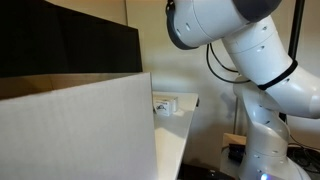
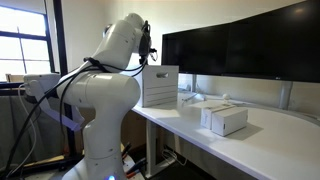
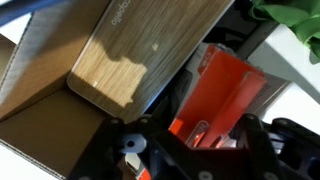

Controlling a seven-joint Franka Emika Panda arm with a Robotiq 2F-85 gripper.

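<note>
In the wrist view the gripper (image 3: 190, 150) is seen only as dark parts along the bottom edge, so how far the jaws are open, and whether anything is held, cannot be told. Just above it an orange part (image 3: 228, 88) is found, close to the right of a wood-grain panel (image 3: 140, 55). A pale printed word is carried near the top edge of the panel, and it reads 'capello'. Brown cardboard (image 3: 40, 130) is seen at the left. In an exterior view the arm (image 2: 110, 80) is bent over a tall white box (image 2: 160, 85) at the left end of the desk (image 2: 270, 150). A smaller white box (image 2: 225, 120) is placed to its right, in front of the monitors (image 2: 240, 45).
</note>
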